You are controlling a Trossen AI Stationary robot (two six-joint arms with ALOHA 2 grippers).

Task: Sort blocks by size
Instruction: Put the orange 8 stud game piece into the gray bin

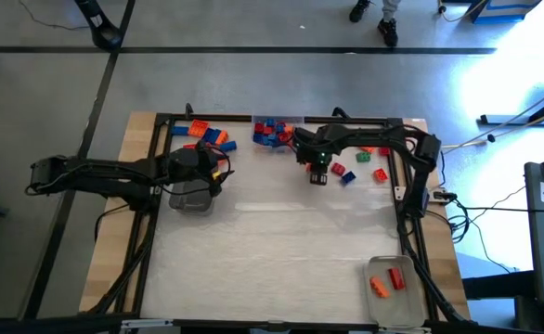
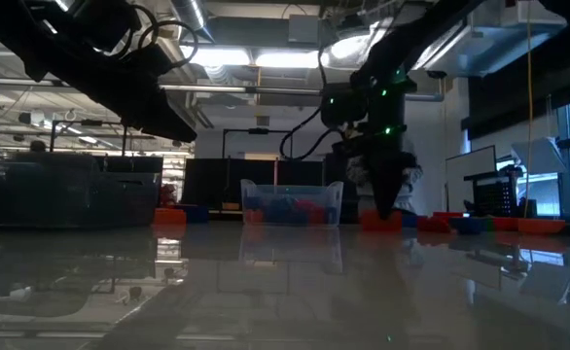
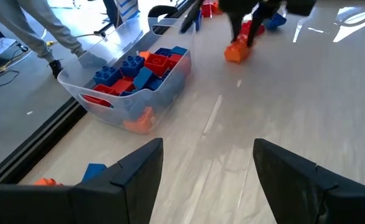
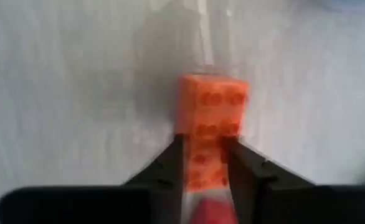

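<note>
1. Right gripper down at the counter, around 1 o'clock from counter centre; jaws clenched on an orange block, studs facing the wrist camera.
2. Same block sits on the counter surface under the right gripper in the left wrist and low views.
3. Left gripper hovers at about 10 o'clock, above a clear tray; jaws released, nothing between them.
4. Back tray at 12 o'clock holds a pile of blue and red blocks; an orange one shows through its wall.
5. Loose blocks, orange and blue, lie on the counter at 11 o'clock, just beside the left gripper.
6. More loose blocks, red, blue and green, lie at 1–2 o'clock, near the right gripper.
7. Corner tray at 5 o'clock holds an orange piece and a red piece, lying side by side, apart.
8. Person's legs stand beyond the counter edge in the left wrist view.
</note>
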